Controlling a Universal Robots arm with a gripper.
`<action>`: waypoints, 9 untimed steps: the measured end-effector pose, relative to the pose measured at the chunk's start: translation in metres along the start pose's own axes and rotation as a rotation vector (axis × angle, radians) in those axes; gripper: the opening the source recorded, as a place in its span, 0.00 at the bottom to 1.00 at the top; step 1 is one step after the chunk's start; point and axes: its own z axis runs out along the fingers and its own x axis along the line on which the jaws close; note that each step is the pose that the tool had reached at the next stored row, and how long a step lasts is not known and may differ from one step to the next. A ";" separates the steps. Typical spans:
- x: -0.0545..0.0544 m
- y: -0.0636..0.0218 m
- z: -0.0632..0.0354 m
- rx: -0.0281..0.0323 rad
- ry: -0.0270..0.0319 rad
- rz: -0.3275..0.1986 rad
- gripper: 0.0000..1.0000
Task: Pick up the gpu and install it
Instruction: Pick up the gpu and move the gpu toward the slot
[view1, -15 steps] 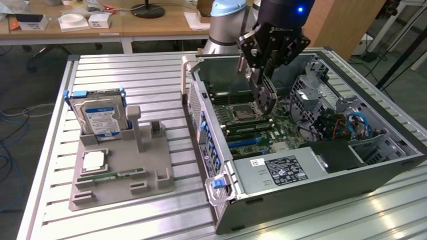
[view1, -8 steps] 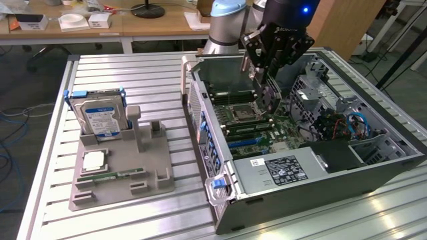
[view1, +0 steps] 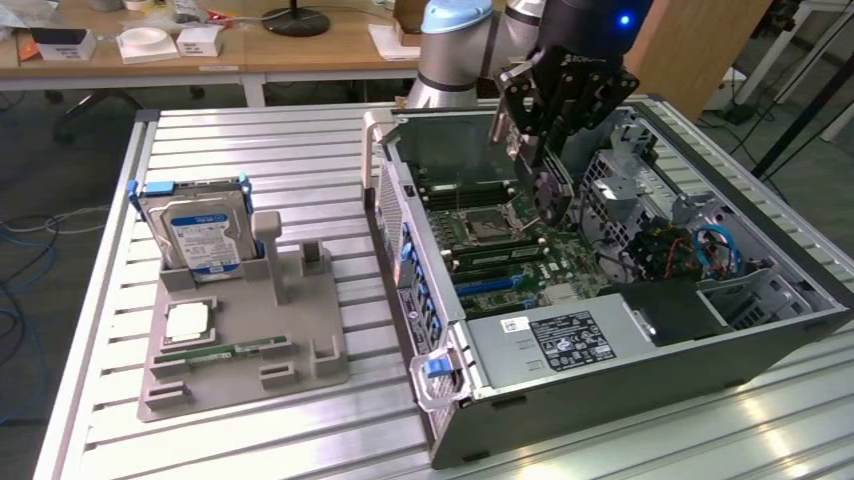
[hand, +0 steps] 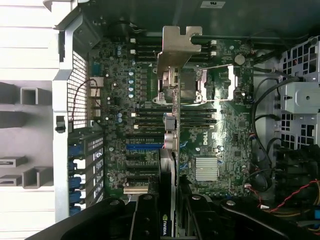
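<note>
**Gpu held over the open case, bracket end out to the side**

From my station I see the black robot gripper (view1: 537, 140) pinching the gpu (view1: 545, 195), a slim flat black expansion card, by its upper long edge. In the wrist view a finger sits on each face of the card (hand: 170, 145), with the gripper (hand: 169, 212) squeezed onto it.

The card's long axis lies about level in the exterior view. Its silver metal end bracket (hand: 179, 47) is at the end away from the fingers, pointing sideways above the green motherboard (view1: 494, 250) inside the dark grey open computer case (view1: 641, 390). The card hangs above the board, edge-on to the wrist camera.

Well apart, toward the exterior view's left, a silver hard drive with a blue-white label (view1: 200, 235) stands in a grey plastic holder (view1: 240, 370) on the ribbed aluminium table (view1: 267, 150).
</note>
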 end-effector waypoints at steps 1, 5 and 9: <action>-0.001 0.0000 0.0001 -0.0001 0.0000 0.000 0.26; -0.005 0.0001 0.0001 0.0000 0.0000 0.000 0.26; -0.005 0.0002 0.0001 0.0000 0.0000 0.000 0.26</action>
